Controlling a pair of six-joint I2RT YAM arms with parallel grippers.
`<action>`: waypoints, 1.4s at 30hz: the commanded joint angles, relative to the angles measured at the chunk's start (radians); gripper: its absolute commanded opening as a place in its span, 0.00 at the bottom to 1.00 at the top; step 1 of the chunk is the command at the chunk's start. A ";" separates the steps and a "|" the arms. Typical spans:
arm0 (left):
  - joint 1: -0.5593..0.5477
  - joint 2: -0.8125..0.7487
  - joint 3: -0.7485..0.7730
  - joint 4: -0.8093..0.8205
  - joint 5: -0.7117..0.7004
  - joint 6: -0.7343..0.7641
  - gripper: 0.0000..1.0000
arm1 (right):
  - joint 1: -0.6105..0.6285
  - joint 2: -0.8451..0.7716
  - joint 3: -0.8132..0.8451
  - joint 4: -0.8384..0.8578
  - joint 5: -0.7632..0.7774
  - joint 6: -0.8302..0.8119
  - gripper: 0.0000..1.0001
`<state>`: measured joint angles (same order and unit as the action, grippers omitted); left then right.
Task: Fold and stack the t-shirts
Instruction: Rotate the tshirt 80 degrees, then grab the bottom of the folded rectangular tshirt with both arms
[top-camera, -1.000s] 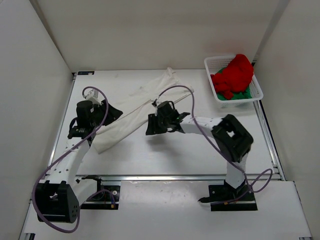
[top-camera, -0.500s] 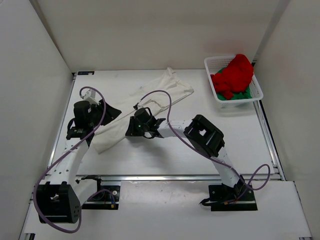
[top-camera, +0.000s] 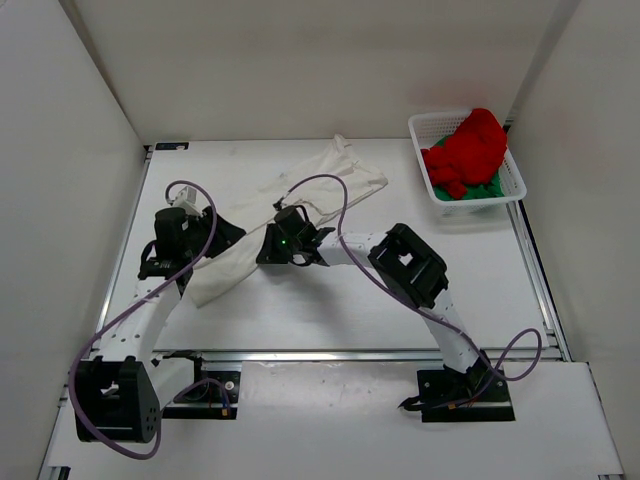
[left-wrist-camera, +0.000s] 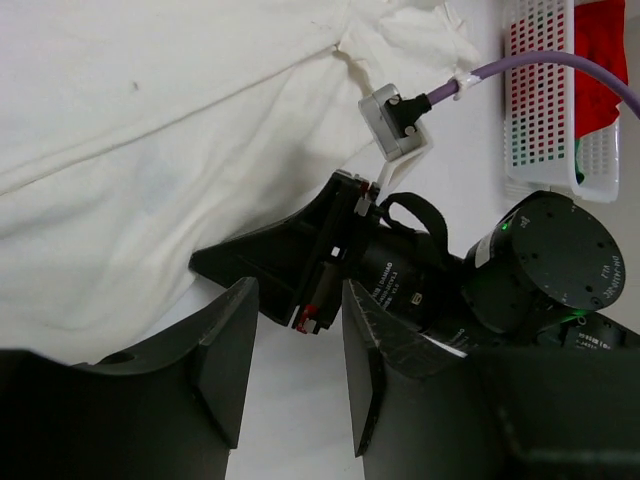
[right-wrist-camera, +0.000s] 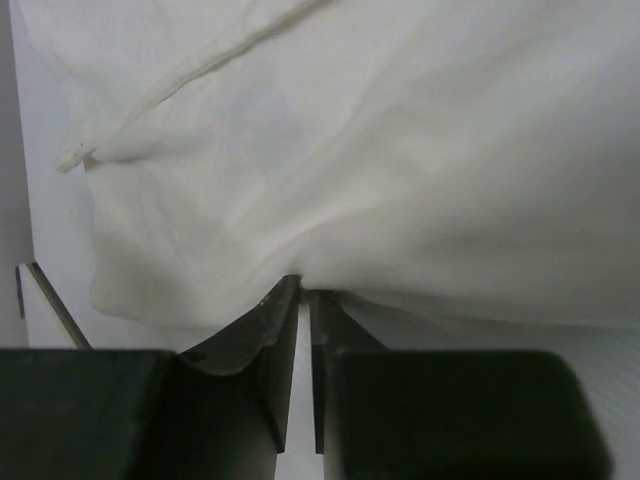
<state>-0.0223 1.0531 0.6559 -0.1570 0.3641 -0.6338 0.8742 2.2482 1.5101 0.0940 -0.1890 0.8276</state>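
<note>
1. The white t-shirt (top-camera: 335, 185) lies in a long diagonal band on the bench (top-camera: 330, 310). It runs from the near left up toward the far middle, and it is wrinkled, but folded lengthwise.
2. The right end effector (top-camera: 265, 252) sits at the near edge of the white t-shirt, around the middle of the band. In the right wrist view its fingers (right-wrist-camera: 270, 340) are pressed almost together with only a thin slit between them. The tips pinch a small fold at the hem of the cloth (right-wrist-camera: 400, 150).
3. The left end effector (top-camera: 228, 232) is over the near-left part of the same shirt, just beside the right one. In the left wrist view its fingers (left-wrist-camera: 225, 360) are spread apart with nothing between them. They point at the right arm's wrist.
4. The red t-shirt (top-camera: 470, 145) is bunched up in the white mesh basket (top-camera: 432, 125) at the far right corner of the bench. It is heaped above the rim.
5. The green t-shirt (top-camera: 487, 190) is in the same basket, under the red one. Only a strip of it shows at the near side.
6. A purple cable (top-camera: 318, 182) from the right arm arcs over the white t-shirt. From above I cannot tell whether it touches the cloth.
7. The basket is well apart from both end effectors.
</note>
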 joint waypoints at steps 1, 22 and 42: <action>0.002 -0.016 -0.004 0.008 -0.016 0.012 0.50 | 0.014 0.041 0.036 -0.054 -0.016 -0.007 0.08; -0.393 0.074 -0.122 -0.163 -0.264 0.105 0.56 | -0.445 -0.858 -0.899 -0.243 -0.228 -0.305 0.39; -0.536 0.002 -0.246 -0.346 -0.211 0.062 0.56 | -0.031 -0.930 -1.022 -0.229 -0.213 -0.097 0.44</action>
<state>-0.5449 1.0679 0.4217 -0.4046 0.1326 -0.5655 0.8246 1.3071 0.4736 -0.1341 -0.4370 0.7151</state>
